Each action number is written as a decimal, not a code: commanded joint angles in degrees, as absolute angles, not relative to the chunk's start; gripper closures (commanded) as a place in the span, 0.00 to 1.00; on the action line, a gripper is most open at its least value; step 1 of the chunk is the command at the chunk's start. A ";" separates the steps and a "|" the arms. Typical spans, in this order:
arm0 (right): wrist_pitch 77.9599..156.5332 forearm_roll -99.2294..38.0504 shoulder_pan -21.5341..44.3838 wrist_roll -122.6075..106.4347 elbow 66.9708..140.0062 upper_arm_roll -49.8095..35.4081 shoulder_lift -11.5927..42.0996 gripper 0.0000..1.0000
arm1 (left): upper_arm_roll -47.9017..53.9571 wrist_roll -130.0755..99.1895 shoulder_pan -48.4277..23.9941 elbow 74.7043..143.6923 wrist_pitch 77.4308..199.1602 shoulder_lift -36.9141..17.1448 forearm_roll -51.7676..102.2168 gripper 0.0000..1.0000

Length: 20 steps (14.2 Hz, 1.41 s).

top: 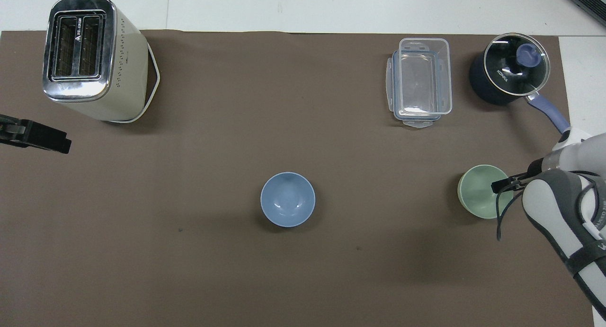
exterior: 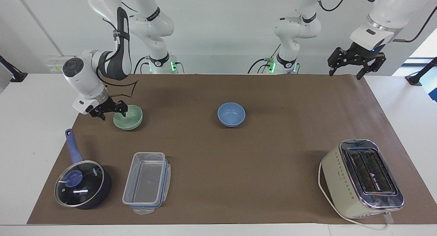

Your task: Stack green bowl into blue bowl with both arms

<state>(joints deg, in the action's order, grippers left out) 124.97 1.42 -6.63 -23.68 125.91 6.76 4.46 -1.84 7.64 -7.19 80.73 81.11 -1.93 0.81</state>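
The brown mat [exterior: 239,167] covers the white table [exterior: 34,126]. The cream two-slot toaster [exterior: 362,178] stands at the left arm's end, farthest from the robots. At the right arm's end sit the dark-blue saucepan with a glass lid [exterior: 83,183], its handle pointing toward the robots, and beside it the clear rectangular plastic container [exterior: 146,183].

The round periwinkle-blue bowl [exterior: 231,114] sits upright, mouth up, mid-table. The round pale mint-green bowl [exterior: 128,117] sits likewise toward the right arm's end; being round, neither has a long axis.

The right gripper [exterior: 111,111] is at the green bowl's rim, fingers spread, one over the bowl's mouth. The left gripper [exterior: 355,60] waits raised over the mat's corner, fingers apart.
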 commanded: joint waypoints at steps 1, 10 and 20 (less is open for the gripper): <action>126.30 0.97 -7.73 -25.58 127.18 6.24 4.66 0.00 | -1.58 7.12 -6.59 82.44 80.77 -0.35 1.58 0.00; 127.27 0.79 -8.70 -25.49 127.27 6.15 5.45 0.28 | -1.58 7.12 -6.59 82.44 80.68 -0.35 1.58 0.00; 126.56 -2.64 -8.70 -25.31 126.65 6.15 6.68 1.00 | -1.58 7.12 -6.59 82.44 80.77 -0.35 1.58 0.00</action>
